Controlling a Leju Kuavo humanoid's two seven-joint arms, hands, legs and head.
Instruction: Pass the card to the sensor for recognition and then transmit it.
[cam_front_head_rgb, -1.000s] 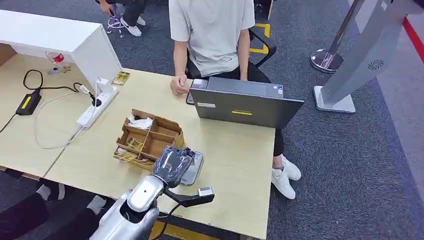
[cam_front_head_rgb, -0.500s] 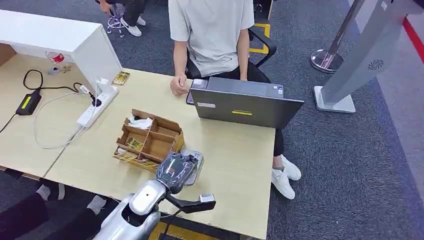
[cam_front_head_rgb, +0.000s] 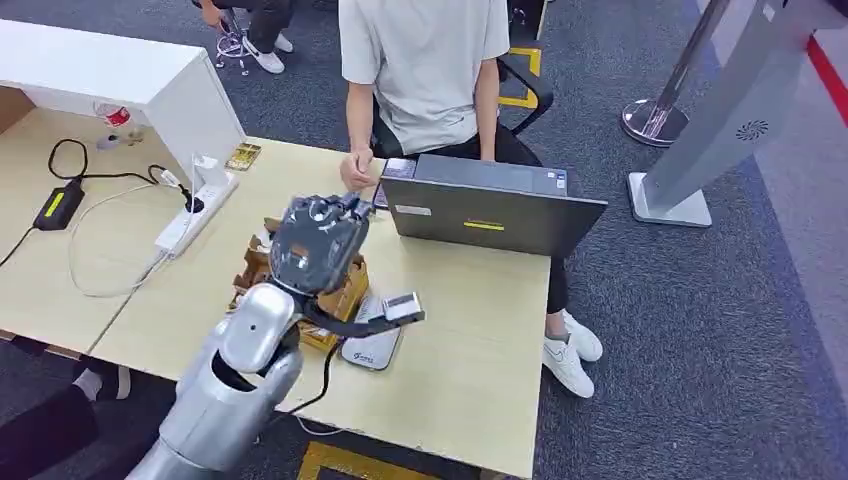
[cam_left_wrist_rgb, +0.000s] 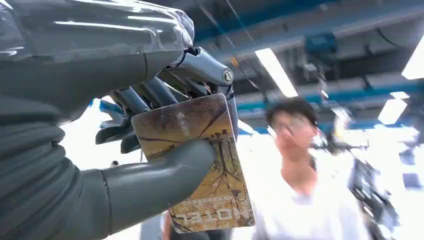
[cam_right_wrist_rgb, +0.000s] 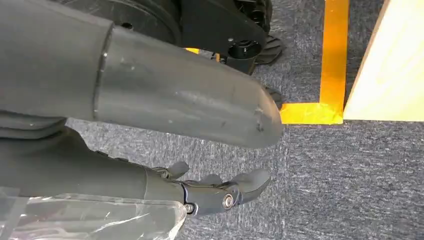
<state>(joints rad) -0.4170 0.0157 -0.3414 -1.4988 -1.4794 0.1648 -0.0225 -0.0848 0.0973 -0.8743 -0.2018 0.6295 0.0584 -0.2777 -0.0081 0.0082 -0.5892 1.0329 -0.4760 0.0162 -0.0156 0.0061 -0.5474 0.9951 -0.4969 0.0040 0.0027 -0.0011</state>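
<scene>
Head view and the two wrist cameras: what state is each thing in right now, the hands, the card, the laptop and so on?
left hand: raised above the table, holds the card
card: pinched between thumb and fingers
right hand: hangs over the carpet, holds nothing
sensor: flat on the table, nothing on it
laptop: lid open
cardboard box: open-topped

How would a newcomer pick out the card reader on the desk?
On the light wooden desk, look in front of the open laptop, beside the cardboard tray. The card reader is the flat grey pad lying there, the only smooth slab among boxes and cables.
</scene>
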